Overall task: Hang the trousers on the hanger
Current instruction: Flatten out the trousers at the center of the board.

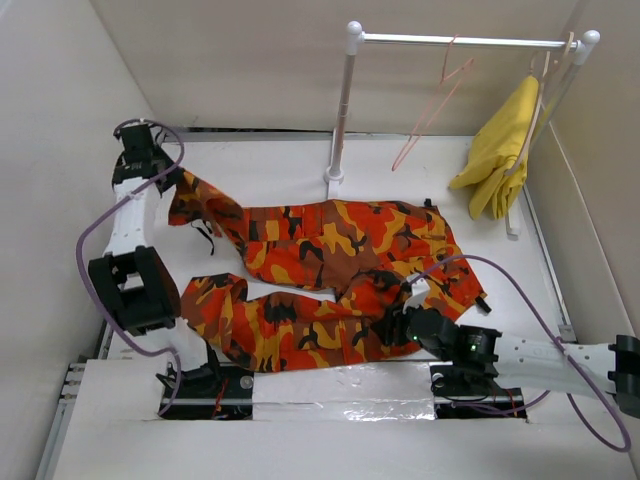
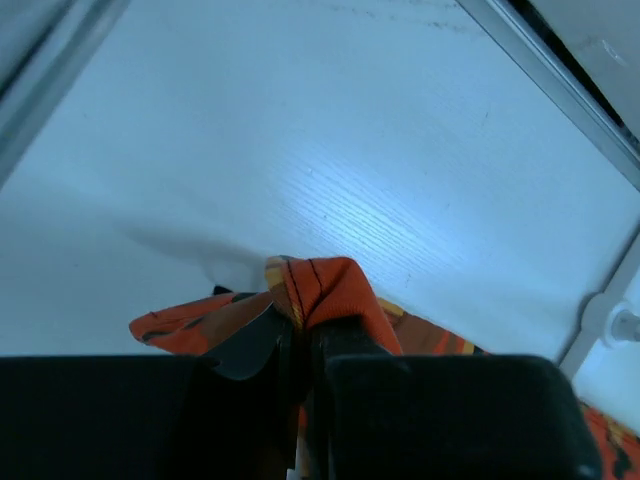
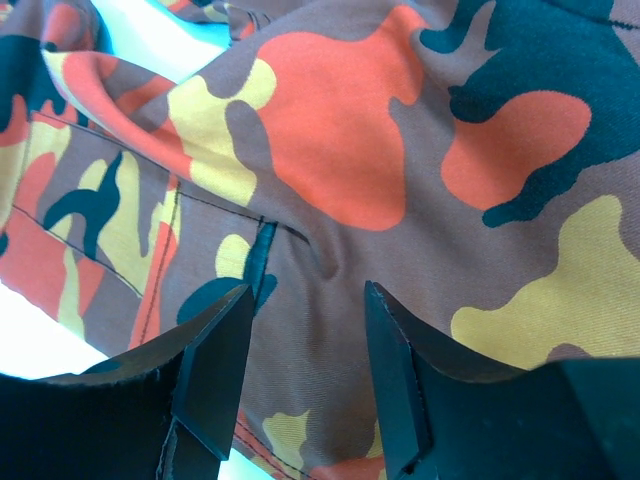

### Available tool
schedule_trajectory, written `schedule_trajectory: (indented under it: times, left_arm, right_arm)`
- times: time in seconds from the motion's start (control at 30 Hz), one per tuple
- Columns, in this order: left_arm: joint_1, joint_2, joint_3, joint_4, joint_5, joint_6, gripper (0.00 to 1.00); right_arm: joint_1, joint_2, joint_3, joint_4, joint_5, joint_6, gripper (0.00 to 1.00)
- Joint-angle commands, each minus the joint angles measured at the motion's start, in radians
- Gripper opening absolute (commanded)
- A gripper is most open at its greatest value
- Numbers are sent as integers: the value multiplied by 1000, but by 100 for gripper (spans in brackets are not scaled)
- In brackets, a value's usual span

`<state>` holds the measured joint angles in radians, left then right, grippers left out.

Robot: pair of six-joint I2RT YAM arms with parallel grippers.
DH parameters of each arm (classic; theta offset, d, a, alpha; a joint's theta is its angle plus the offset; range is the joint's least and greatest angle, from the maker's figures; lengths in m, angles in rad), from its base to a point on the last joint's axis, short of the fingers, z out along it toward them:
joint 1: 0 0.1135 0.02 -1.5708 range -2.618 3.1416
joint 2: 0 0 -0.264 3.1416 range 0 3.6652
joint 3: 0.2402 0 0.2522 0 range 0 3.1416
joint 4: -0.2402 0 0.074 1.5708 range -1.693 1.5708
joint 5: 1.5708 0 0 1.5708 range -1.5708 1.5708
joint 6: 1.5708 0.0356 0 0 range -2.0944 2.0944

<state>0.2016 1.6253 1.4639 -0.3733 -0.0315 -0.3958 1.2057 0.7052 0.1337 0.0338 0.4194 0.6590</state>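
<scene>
The camouflage trousers (image 1: 330,270) lie spread across the table, legs pointing left. My left gripper (image 1: 165,180) is shut on the hem of the far leg at the back left; in the left wrist view the orange cuff (image 2: 325,290) bulges out between the closed fingers (image 2: 255,345). My right gripper (image 1: 400,325) is open just above the waist area near the front; the right wrist view shows camouflage cloth (image 3: 400,180) filling the gap between its spread fingers (image 3: 215,370). The pink wire hanger (image 1: 435,100) hangs on the rail at the back.
A white rack with a metal rail (image 1: 460,41) stands at the back. A yellow garment (image 1: 500,150) hangs on a pale hanger at its right end. White walls close in the table on both sides. Purple cables (image 1: 530,300) trail from both arms.
</scene>
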Motion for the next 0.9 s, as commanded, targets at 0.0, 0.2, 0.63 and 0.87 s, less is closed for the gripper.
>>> schedule_trajectory:
  times: [0.0,0.2,0.63,0.87]
  left_arm:
    - [150,70,-20,29,363,-99,0]
    - [190,125,-24,39,332,-98,6]
    - [190,-91,-79,22,-84,-26,43]
    - [92,-281,-155,134,-64,-109,58]
  right_arm:
    - [9,-29,-3,21,13,4,55]
    - [9,-32,0,14,30,7,62]
    - [-10,-199,142,-199,228,-31,1]
    - [-306,-153,283,-238,227,-235,20]
